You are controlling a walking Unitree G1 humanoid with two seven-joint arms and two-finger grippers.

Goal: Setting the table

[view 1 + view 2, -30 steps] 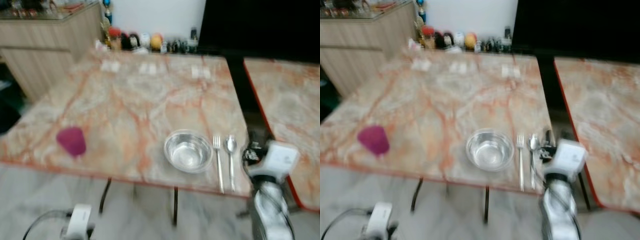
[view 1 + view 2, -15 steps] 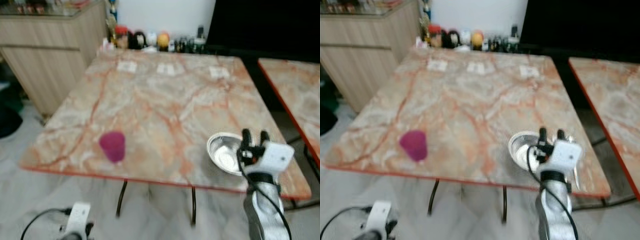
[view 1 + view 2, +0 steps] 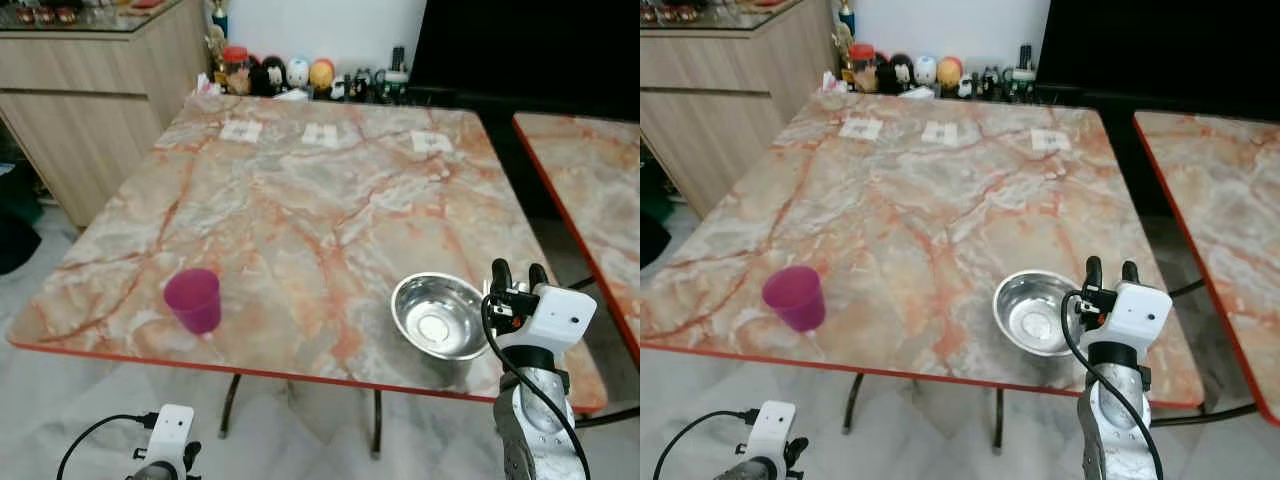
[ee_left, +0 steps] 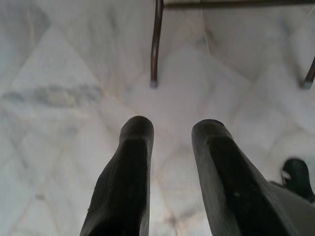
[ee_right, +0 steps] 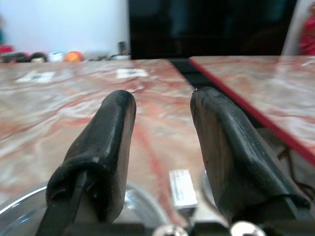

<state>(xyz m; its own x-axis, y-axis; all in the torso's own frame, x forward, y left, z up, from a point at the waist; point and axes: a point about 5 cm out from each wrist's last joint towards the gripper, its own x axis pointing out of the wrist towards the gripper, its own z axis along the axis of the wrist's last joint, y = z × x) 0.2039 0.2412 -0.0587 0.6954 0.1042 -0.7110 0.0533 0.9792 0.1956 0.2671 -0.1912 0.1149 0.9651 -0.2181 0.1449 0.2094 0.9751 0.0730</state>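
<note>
- The right gripper [image 3: 1107, 270] is raised at the near right edge of the orange-veined marble table [image 3: 300, 210], its two long black fingers [image 5: 110, 142] pointing forward and held apart with a clear gap between them, holding nothing.
- The round shiny steel bowl [image 3: 438, 316] sits on the table just beside this gripper, on its left, close to the table's near edge.
- In the right wrist view the bowl's rim lies under the fingers, and the tined head of a silver fork lies between them on the tabletop.
- The small magenta plastic cup [image 3: 192, 300] stands upright well to the left of the right gripper, near the table's front left edge.
- Far beyond the gripper, three white paper labels [image 3: 322, 134] lie in a row, with small jars and figurines [image 3: 290, 75] at the back edge.
- The left gripper [image 4: 172, 132] hangs low over the pale marble floor [image 4: 64, 73], fingers parted and empty.
</note>
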